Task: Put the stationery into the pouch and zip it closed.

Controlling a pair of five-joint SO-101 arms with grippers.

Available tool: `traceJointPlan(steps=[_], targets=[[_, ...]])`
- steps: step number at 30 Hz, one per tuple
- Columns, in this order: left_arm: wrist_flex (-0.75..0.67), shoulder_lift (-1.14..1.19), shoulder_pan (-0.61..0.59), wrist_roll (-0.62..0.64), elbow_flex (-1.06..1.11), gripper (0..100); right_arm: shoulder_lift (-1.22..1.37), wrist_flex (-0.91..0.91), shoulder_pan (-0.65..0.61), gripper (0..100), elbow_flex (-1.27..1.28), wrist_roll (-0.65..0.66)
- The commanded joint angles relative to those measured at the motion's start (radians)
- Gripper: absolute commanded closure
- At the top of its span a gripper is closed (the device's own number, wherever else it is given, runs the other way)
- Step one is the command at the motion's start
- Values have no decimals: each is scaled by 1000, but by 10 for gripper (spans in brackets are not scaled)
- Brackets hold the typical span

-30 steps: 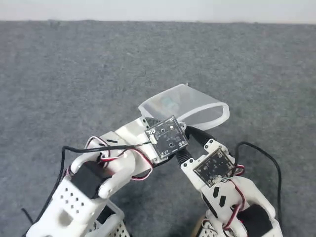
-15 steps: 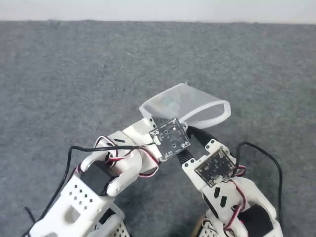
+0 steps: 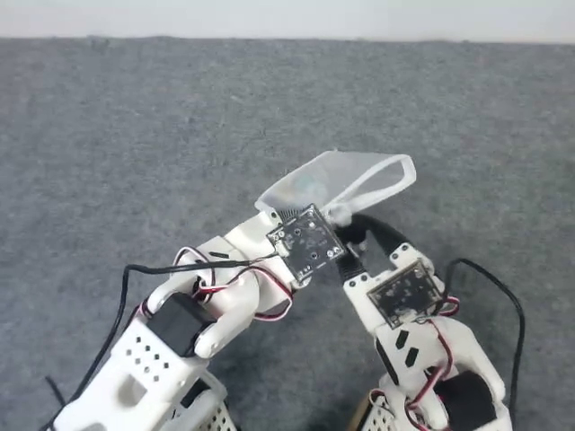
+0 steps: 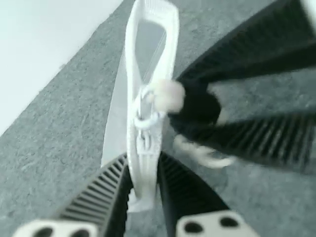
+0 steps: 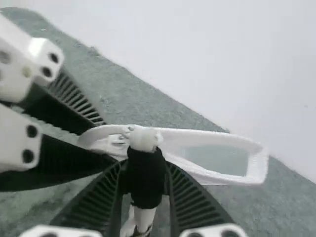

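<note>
A translucent white pouch (image 3: pixel 337 184) is held off the grey mat between the two arms, its mouth a narrow slot (image 5: pixel 217 159). My left gripper (image 4: pixel 144 170) is shut on the near end of the pouch's zipper strip (image 4: pixel 143 143). My right gripper (image 5: pixel 143 177) is shut on the black zipper pull tab (image 5: pixel 144 170), which carries a white bead (image 5: pixel 143 139). From the left wrist, the right gripper's black fingers (image 4: pixel 247 133) hold that tab (image 4: pixel 197 106) just beside the strip. Something faintly greenish (image 3: pixel 310 189) shows through the pouch wall.
Grey carpet-like mat (image 3: pixel 135 135) covers the table all round the pouch, with a pale wall (image 3: pixel 287 16) along its far edge. Both arms' bodies and cables (image 3: pixel 180 269) crowd the near side.
The right gripper has moved forward and right along the pouch, and the mouth has narrowed from a wide curve to a slim slot. The pouch's far end has risen. The left arm shifted slightly.
</note>
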Motion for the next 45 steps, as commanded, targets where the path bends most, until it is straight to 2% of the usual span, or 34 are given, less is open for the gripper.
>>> traceJointPlan(steps=[1,6,19,24,36,45], targets=[[-63,-11,-43,32,28,991,-22,-137,77,993,17,5],[-84,-11,-44,32,50,991,-21,-294,136,994,101,-63],[-81,-11,-46,31,68,991,-16,-320,156,994,98,-80],[-80,-11,-48,31,70,991,-16,-329,231,994,84,-146],[-68,-11,-48,32,71,991,-15,-331,248,994,77,-143],[-74,-11,-48,32,84,991,-15,-361,337,994,77,-149]])
